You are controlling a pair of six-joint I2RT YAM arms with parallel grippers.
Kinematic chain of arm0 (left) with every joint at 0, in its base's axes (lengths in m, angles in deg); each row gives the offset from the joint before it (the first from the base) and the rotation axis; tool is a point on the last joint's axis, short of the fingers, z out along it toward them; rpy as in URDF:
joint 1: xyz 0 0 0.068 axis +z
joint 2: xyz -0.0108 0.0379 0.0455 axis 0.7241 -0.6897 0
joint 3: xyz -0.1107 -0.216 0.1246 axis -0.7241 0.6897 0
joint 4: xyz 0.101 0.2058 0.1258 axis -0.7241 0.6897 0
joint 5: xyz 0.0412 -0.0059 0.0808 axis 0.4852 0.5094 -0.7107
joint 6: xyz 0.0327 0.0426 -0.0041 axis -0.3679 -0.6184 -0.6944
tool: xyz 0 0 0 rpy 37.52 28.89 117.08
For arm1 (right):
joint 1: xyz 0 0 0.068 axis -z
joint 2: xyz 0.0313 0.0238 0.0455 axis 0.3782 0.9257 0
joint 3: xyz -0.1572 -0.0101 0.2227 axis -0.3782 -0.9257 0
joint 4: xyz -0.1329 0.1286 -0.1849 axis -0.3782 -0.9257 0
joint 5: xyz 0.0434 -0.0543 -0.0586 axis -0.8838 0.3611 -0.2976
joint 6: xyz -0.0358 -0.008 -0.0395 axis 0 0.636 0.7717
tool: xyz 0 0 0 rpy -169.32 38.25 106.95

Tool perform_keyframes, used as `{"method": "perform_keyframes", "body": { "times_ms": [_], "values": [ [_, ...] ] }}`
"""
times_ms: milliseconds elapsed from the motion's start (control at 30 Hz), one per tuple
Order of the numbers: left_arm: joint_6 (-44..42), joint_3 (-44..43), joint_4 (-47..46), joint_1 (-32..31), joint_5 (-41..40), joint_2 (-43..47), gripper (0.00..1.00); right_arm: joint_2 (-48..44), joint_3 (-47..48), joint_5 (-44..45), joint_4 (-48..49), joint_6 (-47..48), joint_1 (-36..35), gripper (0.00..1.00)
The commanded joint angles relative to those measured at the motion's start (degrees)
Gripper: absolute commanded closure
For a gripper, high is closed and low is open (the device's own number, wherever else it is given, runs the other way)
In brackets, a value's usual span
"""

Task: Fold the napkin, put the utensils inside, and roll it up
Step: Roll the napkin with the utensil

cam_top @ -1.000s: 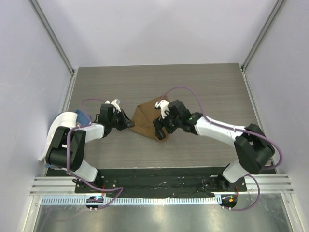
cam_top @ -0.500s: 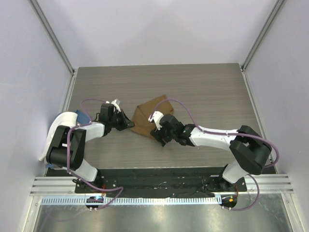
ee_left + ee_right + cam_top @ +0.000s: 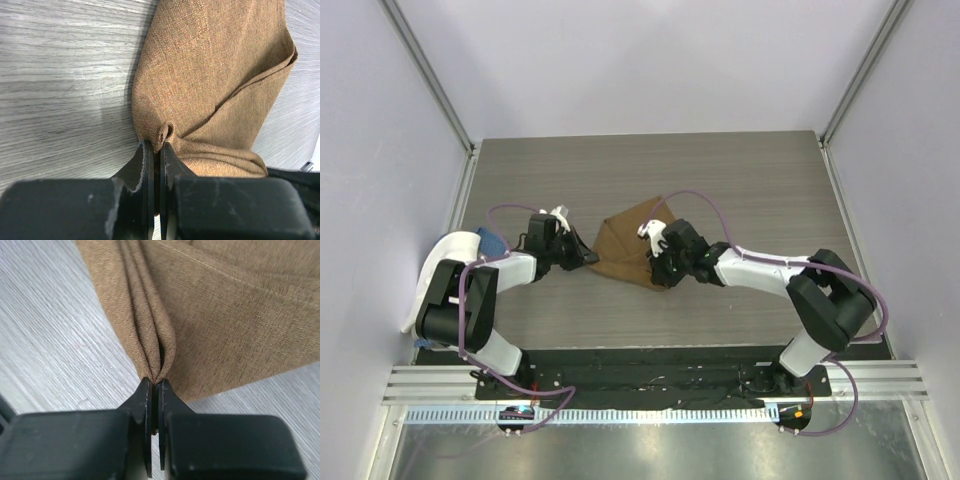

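The tan-brown napkin point(image 3: 623, 243) lies bunched in a rough folded shape at the middle of the table. My left gripper point(image 3: 588, 257) is shut on the napkin's left corner; in the left wrist view the tips point(image 3: 156, 146) pinch a small pucker of the napkin point(image 3: 215, 75). My right gripper point(image 3: 658, 272) is shut on the near right edge of the cloth. In the right wrist view its tips point(image 3: 155, 383) clamp a narrow ridge of the napkin point(image 3: 235, 305) fabric. The utensils are out of view.
A white cloth point(image 3: 445, 262) and a blue cloth point(image 3: 492, 241) lie at the table's left edge behind my left arm. Metal frame posts point(image 3: 428, 78) and pale walls close in the wood-grain table point(image 3: 740, 170) on three sides.
My right gripper swung down and back along the napkin's near right edge and closed from open onto a fold of cloth. The left gripper kept its hold and stayed put.
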Motion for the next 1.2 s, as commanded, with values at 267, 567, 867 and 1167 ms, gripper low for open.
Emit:
{"method": "perform_keyframes", "body": {
  "times_ms": [267, 567, 867, 1167],
  "values": [
    [-2.0, -2.0, 5.6, 0.2, -4.6, -0.2, 1.00, 14.5, 5.6, -19.6, -9.8, -10.1, 11.0, 0.99],
    [-2.3, -4.0, 10.2, 0.2, -6.6, -0.8, 1.00, 13.8, 9.4, -18.5, -15.9, -10.3, 11.7, 0.89],
    [-1.5, -6.8, 15.9, 0.2, -5.7, -2.4, 1.00, 2.3, 18.7, -2.7, -21.9, -4.1, 5.8, 0.45],
    [-1.3, -8.5, 17.8, 0.2, -4.9, -3.7, 1.00, 1.7, 8.8, 30.1, 9.2, 12.5, -14.5, 0.34]
  ]
}}
